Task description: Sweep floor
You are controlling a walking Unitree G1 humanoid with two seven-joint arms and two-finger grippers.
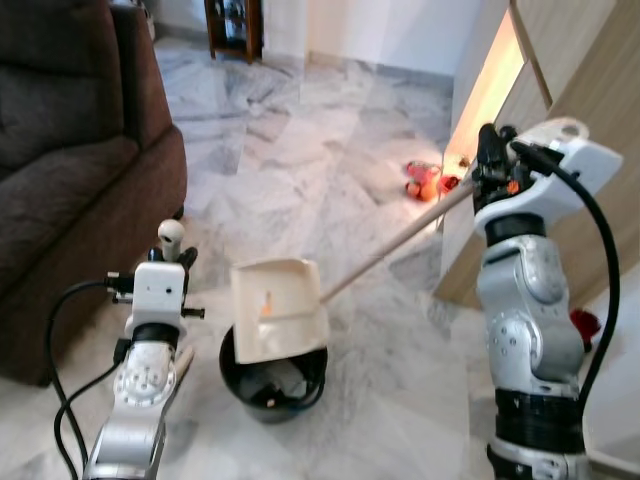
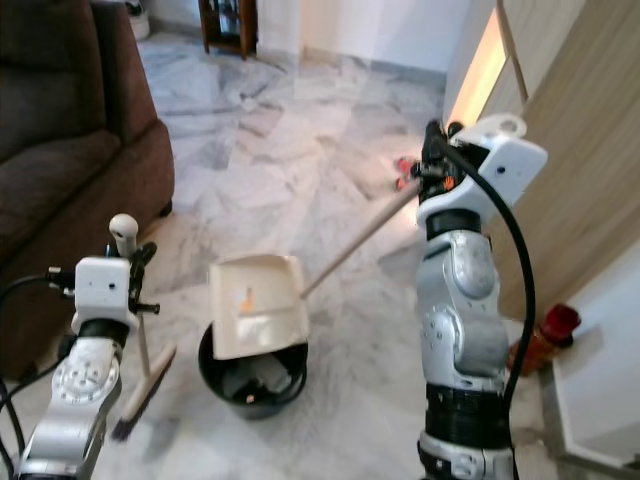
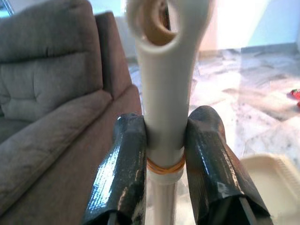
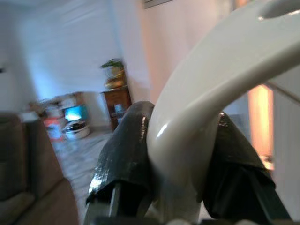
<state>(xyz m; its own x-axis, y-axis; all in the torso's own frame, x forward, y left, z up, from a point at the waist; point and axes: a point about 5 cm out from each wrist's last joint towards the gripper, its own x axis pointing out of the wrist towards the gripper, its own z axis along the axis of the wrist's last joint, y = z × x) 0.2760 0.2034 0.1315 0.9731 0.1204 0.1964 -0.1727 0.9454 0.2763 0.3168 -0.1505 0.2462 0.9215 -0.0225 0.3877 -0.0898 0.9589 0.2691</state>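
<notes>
A dark brown sofa (image 1: 70,150) is filling the far left of the scene, standing on a grey-veined marble floor (image 1: 300,170) that is stretching away to a dark wooden cabinet (image 1: 233,25) at the far wall. On the right, a light wooden cupboard (image 1: 590,90) is rising beside the robot's right arm, with a few small red and orange items (image 1: 425,180) lying on the floor by its foot. The right gripper (image 4: 180,159) is raised high on the right, its fingers (image 4: 124,154) clenched around the curved cream end of the dustpan handle (image 1: 395,245), which is slanting down and left to the cream dustpan (image 1: 275,308). The dustpan is tilting over a round black bin (image 1: 272,380) standing on the near floor between the two arms, a small orange scrap (image 1: 266,300) sitting on its tray. On the near left, the left gripper (image 3: 164,154) is grasping the upright white broom handle (image 3: 164,93) just below its ringed top, and the broom head (image 2: 143,392) is resting on the floor just left of the bin.
</notes>
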